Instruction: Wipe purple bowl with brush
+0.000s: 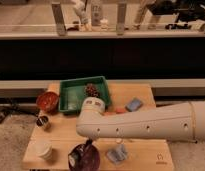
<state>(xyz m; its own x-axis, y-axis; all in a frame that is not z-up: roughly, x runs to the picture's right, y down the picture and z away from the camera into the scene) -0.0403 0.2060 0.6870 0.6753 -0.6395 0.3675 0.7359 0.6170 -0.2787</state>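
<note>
1. One gripper [86, 146] shows, at the end of a white arm [146, 122] that reaches in from the picture's right and bends down at the near edge of the wooden worktop [146, 95].
2. There are two bowls. The purple bowl [90, 159] lies directly under the gripper, and the gripper hangs over or touches its rim. The red bowl [47, 100] sits well beyond the gripper, toward the picture's left.
3. The gripper is closed; what it holds cannot be told. A whitish patch [73, 159] shows at the bowl's left rim, just beside the gripper; the brush cannot be made out with certainty.
4. There are two cups: a pale cup [44, 149] left of the gripper, and a small dark cup [43, 122] farther off on the same side.
5. One green tray [71, 97] stands beyond the gripper, with one brown knobbly thing [92, 90] in it.
6. There are two blue-grey pieces: one [117, 154] near the gripper on its right, and one [134, 104] well beyond it.
7. One orange thing [119, 110] lies beside the arm.
</note>
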